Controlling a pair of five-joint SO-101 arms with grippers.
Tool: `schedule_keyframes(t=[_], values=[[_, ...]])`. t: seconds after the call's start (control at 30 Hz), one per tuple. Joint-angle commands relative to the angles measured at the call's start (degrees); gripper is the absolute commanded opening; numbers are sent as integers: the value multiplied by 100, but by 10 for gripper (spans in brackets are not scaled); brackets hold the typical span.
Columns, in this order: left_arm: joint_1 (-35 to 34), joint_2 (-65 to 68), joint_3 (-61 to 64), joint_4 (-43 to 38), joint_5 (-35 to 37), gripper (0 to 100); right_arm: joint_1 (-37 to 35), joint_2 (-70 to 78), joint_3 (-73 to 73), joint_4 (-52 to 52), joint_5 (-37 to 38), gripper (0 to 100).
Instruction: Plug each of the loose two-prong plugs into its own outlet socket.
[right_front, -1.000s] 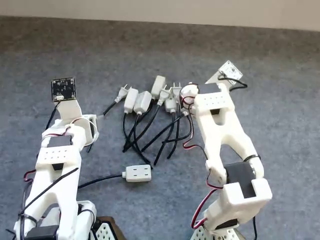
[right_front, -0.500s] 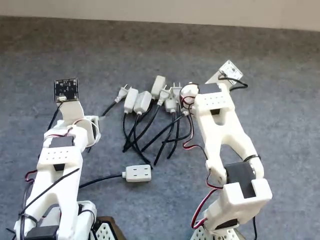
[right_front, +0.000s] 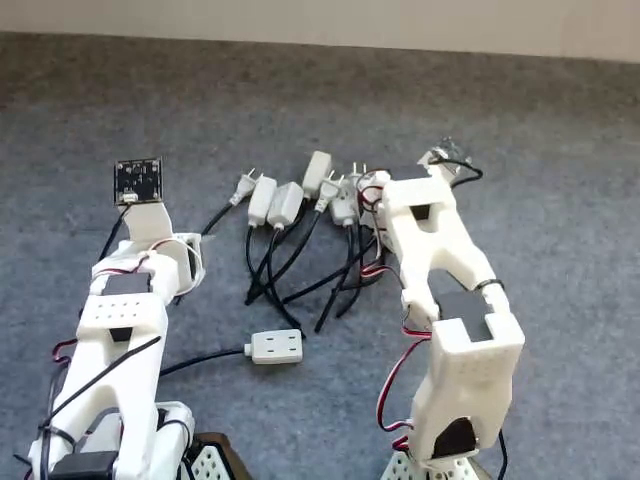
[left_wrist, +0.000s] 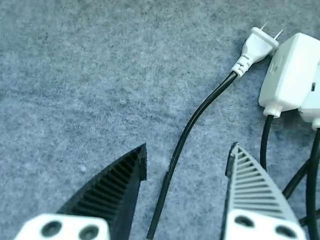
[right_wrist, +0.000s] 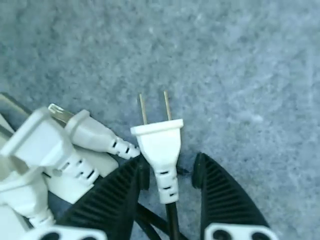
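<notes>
Several white two-prong plugs on black cords lie bunched mid-table, beside white socket blocks (right_front: 285, 203). My right gripper (right_wrist: 170, 167) is open, and its black fingers (right_wrist: 122, 192) straddle the neck of one upright plug (right_wrist: 159, 137) with small gaps on both sides. In the high view that right gripper (right_front: 358, 188) is at the right end of the bunch. My left gripper (left_wrist: 187, 150) is open over the carpet, astride a black cord (left_wrist: 190, 125) that runs to a lone plug (left_wrist: 257, 45). From above, this left gripper (right_front: 195, 245) sits left of the bunch, near that plug (right_front: 243, 186).
A white three-socket strip (right_front: 275, 346) on its own black cord lies near the front, between the two arm bases. Tangled black cords (right_front: 300, 265) trail from the plugs toward it. Grey carpet (right_front: 520, 120) stretches open at the back and far right.
The right arm has lowered over the bunch's right end. The left arm has edged slightly right.
</notes>
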Motion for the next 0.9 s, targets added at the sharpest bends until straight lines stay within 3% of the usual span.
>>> schedule_keyframes(t=[0.0, 0.1, 0.3, 0.37, 0.43, 0.63, 0.77, 0.87], values=[[92, -110, -13, -88, -44, 270, 145, -119, -286, -31, -26, 119], [215, -110, 4, -88, -44, 270, 136, -127, -321, -31, -26, 0], [224, -101, 4, -88, -44, 270, 242, -629, -330, 356, -9, 7], [224, -101, 4, -88, -44, 270, 303, -1095, -347, 576, 387, 7], [224, -101, 4, -88, -44, 270, 374, -1552, -505, 910, 1705, 7], [224, -101, 4, -88, -44, 270, 585, -2343, -1209, 2404, 7007, 6], [224, -101, 4, -88, -44, 270, 629, -2018, -1138, 3591, 8545, 6], [224, -101, 4, -88, -44, 270, 804, -1675, -347, 3240, 9134, 6]])
